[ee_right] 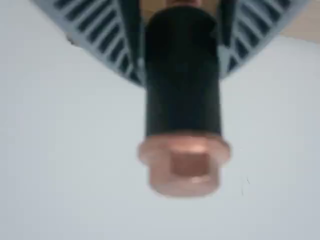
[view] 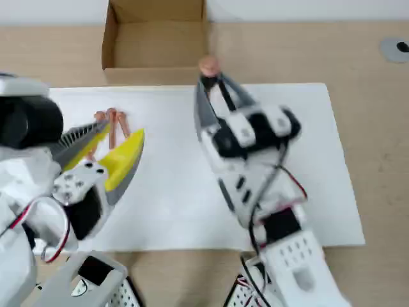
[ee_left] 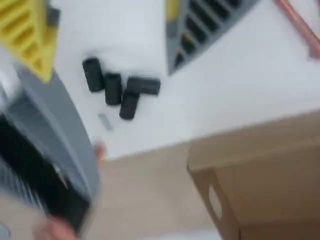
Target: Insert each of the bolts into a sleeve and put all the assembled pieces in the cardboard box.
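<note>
Right gripper [view: 211, 80] clamped on sleeve [ee_right: 182, 75]; bolt [ee_right: 184, 165] seated, head protruding past the tips. Cardboard box [view: 160, 45] just ahead. Delivery step, likely: clear rim, release. Left gripper [view: 118, 134] agape by loose bolts [view: 112, 120].

Can't see top of cardboard box [view: 153, 45], cropped by hi view's edge. Can't count bolts [view: 112, 118], partly behind left gripper [view: 121, 131]. Can't make out detail on loose sleeves [ee_left: 120, 90] in L wrist view, too blurred. Can't see shank of bolt [ee_right: 184, 165] inside sleeve [ee_right: 182, 110], nor sleeve's far end betw. right gripper [ee_right: 181, 75] jaws.
</note>
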Robot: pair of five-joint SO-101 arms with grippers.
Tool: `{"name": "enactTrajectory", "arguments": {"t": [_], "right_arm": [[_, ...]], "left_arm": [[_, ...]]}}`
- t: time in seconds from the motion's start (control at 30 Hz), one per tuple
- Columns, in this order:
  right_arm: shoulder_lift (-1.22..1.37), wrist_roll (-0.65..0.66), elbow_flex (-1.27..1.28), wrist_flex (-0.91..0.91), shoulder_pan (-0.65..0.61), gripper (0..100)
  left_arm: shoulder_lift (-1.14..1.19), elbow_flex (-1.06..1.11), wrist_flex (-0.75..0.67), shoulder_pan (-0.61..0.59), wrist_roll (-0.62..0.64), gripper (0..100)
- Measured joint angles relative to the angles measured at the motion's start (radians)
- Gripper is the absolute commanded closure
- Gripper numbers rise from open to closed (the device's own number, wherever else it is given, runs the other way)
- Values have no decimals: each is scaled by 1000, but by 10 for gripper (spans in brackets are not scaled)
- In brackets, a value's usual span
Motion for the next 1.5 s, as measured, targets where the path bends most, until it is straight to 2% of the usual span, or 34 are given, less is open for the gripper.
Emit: {"name": "enactTrajectory", "arguments": {"t": [0.3,1.0,1.13,1.27,1.4,1.5], "right_arm": [[537,-37,-322,-124,91,989],[1593,5,-1155,-180,115,988],[1809,75,-1364,-180,132,986],[1999,124,-1539,-180,140,985],[2111,150,-1676,-118,141,984],[2163,157,-1758,-60,141,926]], "left_arm": [[-245,236,0,-8,18,836],[-632,710,0,-9,15,838],[-698,764,0,-9,-64,894],[-755,816,0,-9,-160,900],[-787,839,0,-61,-180,899],[-787,841,0,-115,-180,891]]}}
